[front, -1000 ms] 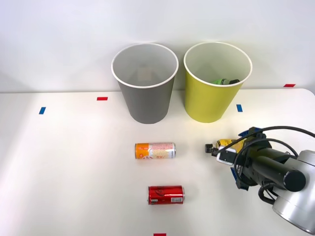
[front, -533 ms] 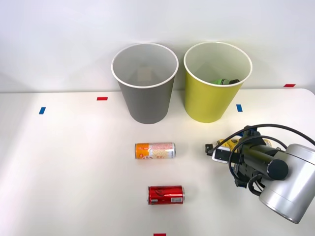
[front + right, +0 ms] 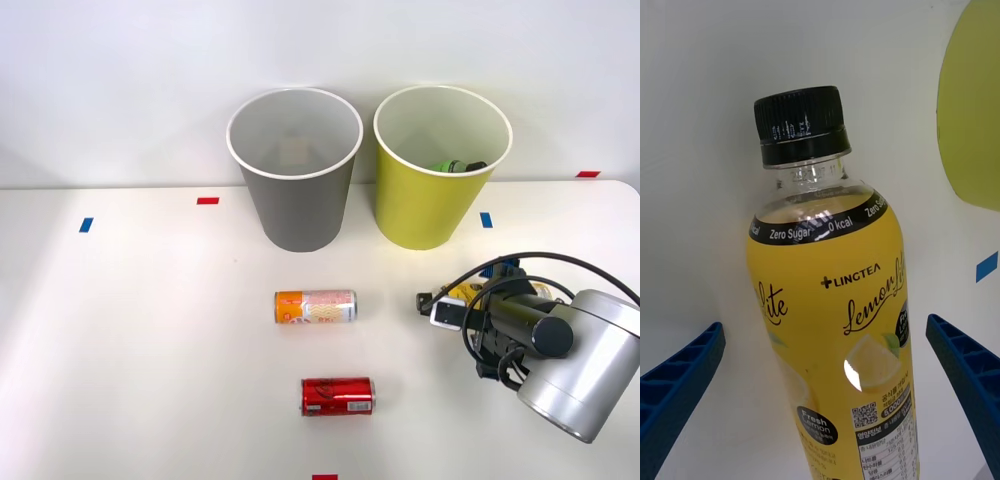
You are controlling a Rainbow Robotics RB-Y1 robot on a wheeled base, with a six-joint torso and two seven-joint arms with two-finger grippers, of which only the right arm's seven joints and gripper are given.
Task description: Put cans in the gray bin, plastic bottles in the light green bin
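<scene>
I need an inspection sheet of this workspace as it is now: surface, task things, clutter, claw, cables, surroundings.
Surface: white table, with small red and blue tape marks.
Task things: gray bin and light green bin upright, side by side at the back; green bottle inside the light green bin; orange can and red can lying on the table; yellow bottle lying on the table.
Clutter: nothing seen.
Claw: right claw open, blue fingers on either side of the yellow bottle, not touching.
Cables: black cables looped over the right arm.
Surroundings: plain white wall.
</scene>
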